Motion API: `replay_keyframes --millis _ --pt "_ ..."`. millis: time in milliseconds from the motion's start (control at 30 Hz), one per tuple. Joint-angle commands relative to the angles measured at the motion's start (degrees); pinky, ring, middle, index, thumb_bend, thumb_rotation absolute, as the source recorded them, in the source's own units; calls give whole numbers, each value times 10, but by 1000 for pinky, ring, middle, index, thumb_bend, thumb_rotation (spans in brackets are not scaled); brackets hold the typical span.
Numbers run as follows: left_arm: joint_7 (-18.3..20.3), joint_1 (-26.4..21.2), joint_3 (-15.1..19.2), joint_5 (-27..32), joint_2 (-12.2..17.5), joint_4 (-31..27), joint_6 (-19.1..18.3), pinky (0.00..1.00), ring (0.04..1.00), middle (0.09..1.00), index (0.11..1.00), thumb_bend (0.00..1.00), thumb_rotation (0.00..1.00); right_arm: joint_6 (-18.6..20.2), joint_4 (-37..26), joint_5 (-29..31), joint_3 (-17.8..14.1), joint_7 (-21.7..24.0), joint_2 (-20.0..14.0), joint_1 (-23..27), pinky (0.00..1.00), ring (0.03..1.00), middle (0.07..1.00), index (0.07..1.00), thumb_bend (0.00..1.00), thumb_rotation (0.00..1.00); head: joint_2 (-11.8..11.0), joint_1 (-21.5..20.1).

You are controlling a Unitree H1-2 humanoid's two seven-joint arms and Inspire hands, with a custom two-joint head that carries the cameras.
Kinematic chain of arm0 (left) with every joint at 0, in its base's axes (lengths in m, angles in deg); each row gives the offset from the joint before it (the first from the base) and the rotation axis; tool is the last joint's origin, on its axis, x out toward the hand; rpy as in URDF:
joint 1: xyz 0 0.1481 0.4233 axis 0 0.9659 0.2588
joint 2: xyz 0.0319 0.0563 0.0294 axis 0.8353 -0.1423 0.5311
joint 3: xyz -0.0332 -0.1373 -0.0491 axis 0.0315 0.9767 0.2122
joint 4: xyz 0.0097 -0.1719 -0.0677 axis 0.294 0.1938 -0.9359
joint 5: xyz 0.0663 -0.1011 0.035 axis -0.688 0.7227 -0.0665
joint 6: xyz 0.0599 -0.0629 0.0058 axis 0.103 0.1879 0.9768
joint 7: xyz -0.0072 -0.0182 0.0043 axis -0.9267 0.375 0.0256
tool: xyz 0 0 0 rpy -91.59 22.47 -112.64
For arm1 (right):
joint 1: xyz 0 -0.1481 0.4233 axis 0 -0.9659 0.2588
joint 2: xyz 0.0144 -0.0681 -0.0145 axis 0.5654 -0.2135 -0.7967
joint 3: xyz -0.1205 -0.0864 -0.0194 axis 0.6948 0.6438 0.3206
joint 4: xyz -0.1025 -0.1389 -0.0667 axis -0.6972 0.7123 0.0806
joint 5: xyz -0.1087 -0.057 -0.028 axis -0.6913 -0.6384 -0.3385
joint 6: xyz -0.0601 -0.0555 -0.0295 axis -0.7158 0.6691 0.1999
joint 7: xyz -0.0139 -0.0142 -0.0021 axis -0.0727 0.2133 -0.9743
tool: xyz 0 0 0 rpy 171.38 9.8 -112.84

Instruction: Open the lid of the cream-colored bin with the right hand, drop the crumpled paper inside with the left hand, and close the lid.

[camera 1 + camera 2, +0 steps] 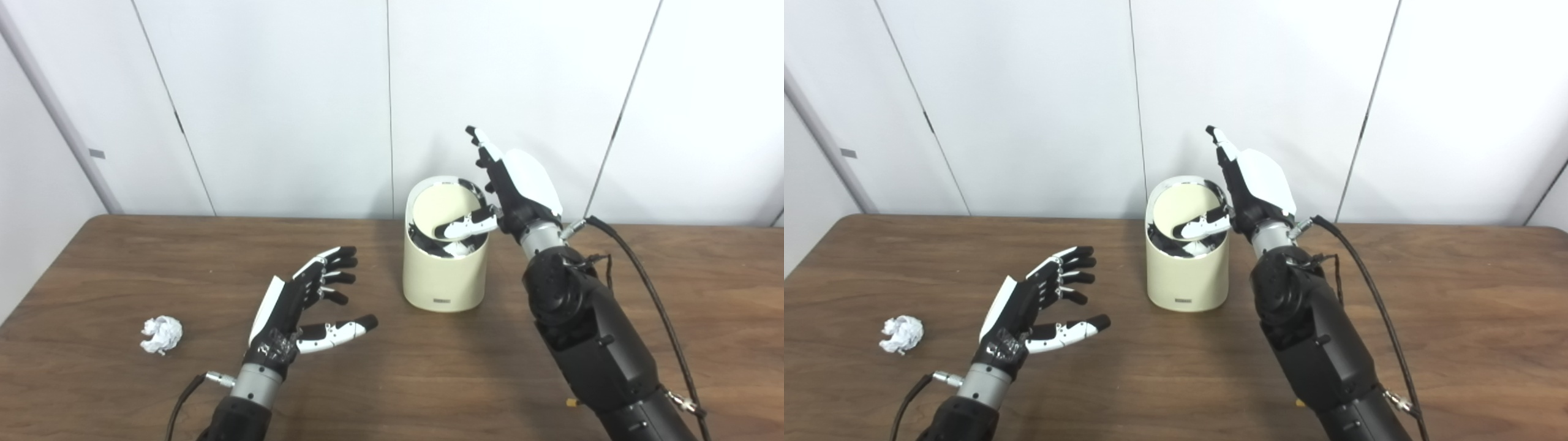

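White wall panels stand behind a dark wooden table (429, 380), on which a cream-colored bin (444, 278) is set near the far edge. Its lid (442, 208) is seen closed, so that the mouth is covered; a glossy surface around it reflects black and white shapes, and the bin's contents cannot be made out. The right hand (511, 190) is held just beside the bin's right rim, raised with its fingers (481, 144) pointing upward past the lid, while the thumb is laid on the closed lid. Whether the lid is pressed by the thumb or merely touched is not clear, but the pose is judged to be meant to open the lid; the fingers are spread and nothing is gripped between them. The left hand (306, 306) hovers over the table with its fingers loosely apart and released, nothing being held. The crumpled paper (161, 334) lies on the table well apart from those fingers, on the side of the back of the hand, away from the bin, which stands beyond the fingertips. The opening step is judged still under way, and the paper has not yet been picked up; the left hand would have to be carried away from the bin to reach it.
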Motion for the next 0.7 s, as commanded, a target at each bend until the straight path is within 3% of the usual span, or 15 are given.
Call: replay_keyframes --millis 0,133,200,333,433,500,667 --pt "-5 -17 2 2 2 -12 19 604 748 813 841 707 82 -17 -27 14 -16 -2 -5 25 702 879 940 971 731 507 0 0" --pt "-5 -20 2 5 2 -9 20 587 746 814 838 712 86 -6 -53 26 -37 8 -11 32 745 895 952 978 646 704 0 -1" --pt "-5 -21 2 3 1 -9 18 586 747 815 837 714 89 -2 -72 31 -50 10 -14 29 726 887 954 971 636 753 0 -1" --pt "-5 -23 1 2 2 -7 18 592 749 815 837 716 95 -31 -92 50 -72 -3 -20 6 661 862 944 948 618 726 1 -2" --pt "-6 -25 1 3 2 -3 21 583 743 815 837 716 96 -29 -126 62 -85 2 -26 -27 629 826 930 947 619 714 1 -1" --pt "-6 -26 0 1 2 -1 23 597 743 812 836 719 97 -27 -147 76 -95 7 -27 -52 635 819 922 950 628 702 1 -2" --pt "-7 -27 0 -1 1 -4 19 591 746 813 838 720 89 -70 -173 124 -107 18 -43 -123 683 853 961 974 721 625 1 -2"
